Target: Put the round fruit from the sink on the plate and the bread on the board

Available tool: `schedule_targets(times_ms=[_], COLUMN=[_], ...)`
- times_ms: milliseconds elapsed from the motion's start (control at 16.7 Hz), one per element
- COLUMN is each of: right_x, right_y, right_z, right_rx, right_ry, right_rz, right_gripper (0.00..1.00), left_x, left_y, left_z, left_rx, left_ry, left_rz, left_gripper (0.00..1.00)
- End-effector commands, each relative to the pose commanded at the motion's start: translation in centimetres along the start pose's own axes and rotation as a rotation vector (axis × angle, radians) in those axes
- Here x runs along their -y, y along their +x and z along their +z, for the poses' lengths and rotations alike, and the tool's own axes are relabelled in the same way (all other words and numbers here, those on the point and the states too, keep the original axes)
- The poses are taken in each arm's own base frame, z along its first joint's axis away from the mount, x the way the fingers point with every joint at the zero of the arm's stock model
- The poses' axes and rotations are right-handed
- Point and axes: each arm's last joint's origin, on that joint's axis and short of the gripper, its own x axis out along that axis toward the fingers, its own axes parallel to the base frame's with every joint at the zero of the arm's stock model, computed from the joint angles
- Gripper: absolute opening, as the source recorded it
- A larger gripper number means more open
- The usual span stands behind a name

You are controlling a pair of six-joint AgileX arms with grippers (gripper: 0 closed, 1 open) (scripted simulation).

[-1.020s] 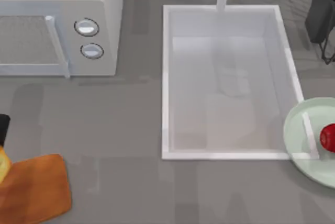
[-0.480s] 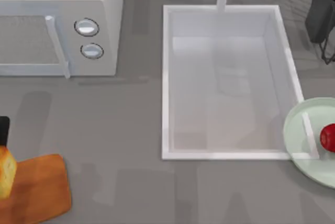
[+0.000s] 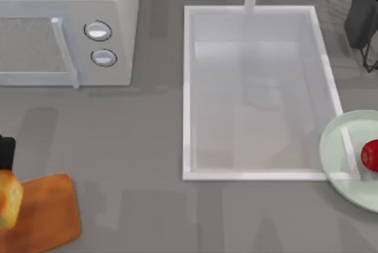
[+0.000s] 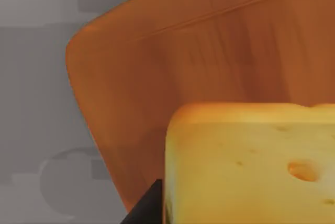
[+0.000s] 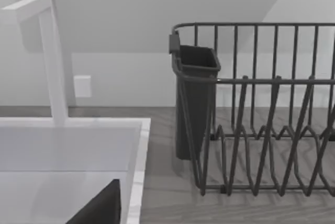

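One left gripper (image 3: 5,153) at 8 o'clock pinches the bread (image 3: 9,198) over the left end of the board (image 3: 50,211). A dark finger (image 4: 149,209) presses on the bread's side. At 4 o'clock the round fruit (image 3: 370,155) sits on the plate (image 3: 336,146), just beside the sink (image 3: 188,87). Farther off are the microwave (image 3: 121,28) at 10 o'clock and the dish rack (image 3: 361,16) at 2 o'clock. The right gripper (image 5: 99,209) is parked by the sink's far corner; I cannot tell how its claw stands.

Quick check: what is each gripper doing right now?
Left gripper: shut on the bread, over the board at the table's left edge.
Right gripper: cannot be told.
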Motion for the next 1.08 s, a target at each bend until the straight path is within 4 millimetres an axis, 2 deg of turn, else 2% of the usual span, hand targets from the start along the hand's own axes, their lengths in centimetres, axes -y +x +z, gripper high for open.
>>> schedule_targets(times_ms=[420,660,1080], right_x=[0.0,0.0,0.0], right_y=[0.0,0.0,0.0], right_z=[0.0,0.0,0.0], right_rx=[0.000,0.000,0.000], right_ry=[0.000,0.000,0.000], right_rz=[0.000,0.000,0.000], right_gripper=[1.00,1.00,1.00], left_x=[-0.1,-0.1,-0.1], left_y=[2.7,2.7,2.7], left_z=[-0.1,-0.1,-0.1], left_rx=[0.000,0.000,0.000], left_ry=[0.000,0.000,0.000], left_rz=[-0.004,-0.002,-0.002], left_gripper=[0.00,0.00,0.53])
